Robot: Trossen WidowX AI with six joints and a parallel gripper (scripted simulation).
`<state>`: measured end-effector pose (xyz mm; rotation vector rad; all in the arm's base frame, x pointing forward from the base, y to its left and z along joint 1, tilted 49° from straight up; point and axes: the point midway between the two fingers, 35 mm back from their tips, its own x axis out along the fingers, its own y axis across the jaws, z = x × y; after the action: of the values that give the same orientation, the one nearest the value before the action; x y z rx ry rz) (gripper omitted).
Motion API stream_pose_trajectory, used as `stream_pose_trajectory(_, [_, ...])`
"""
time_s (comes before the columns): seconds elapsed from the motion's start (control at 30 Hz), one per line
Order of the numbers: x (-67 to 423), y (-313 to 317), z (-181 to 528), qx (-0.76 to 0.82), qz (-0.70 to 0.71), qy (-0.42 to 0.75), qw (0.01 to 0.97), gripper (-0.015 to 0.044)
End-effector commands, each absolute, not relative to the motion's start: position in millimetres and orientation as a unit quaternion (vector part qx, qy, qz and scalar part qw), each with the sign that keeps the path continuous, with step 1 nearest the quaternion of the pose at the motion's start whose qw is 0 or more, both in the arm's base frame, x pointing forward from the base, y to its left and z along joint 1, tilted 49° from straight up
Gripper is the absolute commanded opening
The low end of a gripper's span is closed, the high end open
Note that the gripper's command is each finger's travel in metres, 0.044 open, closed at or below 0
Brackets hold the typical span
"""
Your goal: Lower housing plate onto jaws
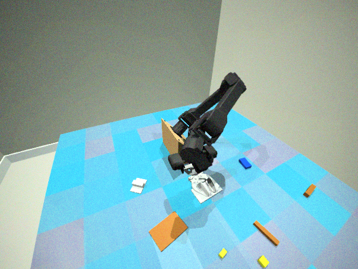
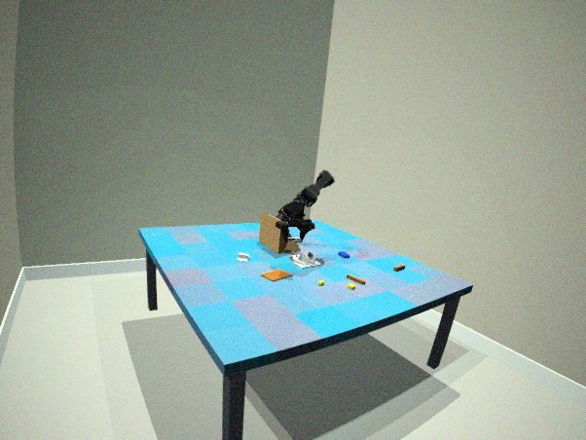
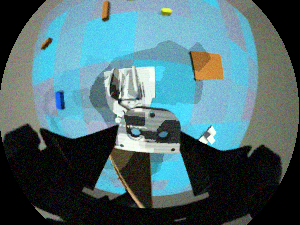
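The housing plate (image 1: 188,165) (image 2: 294,238) (image 3: 149,142) is pale grey with two round holes. My gripper (image 1: 191,167) (image 2: 294,238) (image 3: 148,131) is shut on it, one finger at each side, and holds it above the table. The white base (image 1: 202,199) (image 2: 303,266) (image 3: 149,76) lies on the table, with two grey-white jaws (image 1: 203,188) (image 3: 134,85) side by side on it. In the wrist view the plate hangs just off the jaws' rear end, apart from them. The plate's near edge partly hides that end, and the stubs are hard to make out.
A tan wedge (image 1: 169,138) (image 2: 271,234) stands close behind the gripper. A small white stand (image 1: 138,185) (image 2: 243,257) is left. An orange plate (image 1: 166,232) (image 3: 210,66) lies in front. A blue block (image 1: 245,163) (image 3: 60,100), an orange bar (image 1: 266,232) and yellow blocks lie right and front.
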<state>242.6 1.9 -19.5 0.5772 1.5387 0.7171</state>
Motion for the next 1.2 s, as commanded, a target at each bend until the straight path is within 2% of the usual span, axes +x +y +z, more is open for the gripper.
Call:
stream_pose_trajectory(0.0, [240.9, 10.5, -11.7, 0.244, 0.326, 0.663, 0.628, 0.0351])
stream_pose_trajectory(0.4, [232.3, 38.9, 9.4, 0.218, 0.367, 0.645, 0.634, 0.0351])
stream_pose_trajectory(1.17, [232.1, 39.3, 9.7, 0.216, 0.369, 0.644, 0.635, 0.0351])
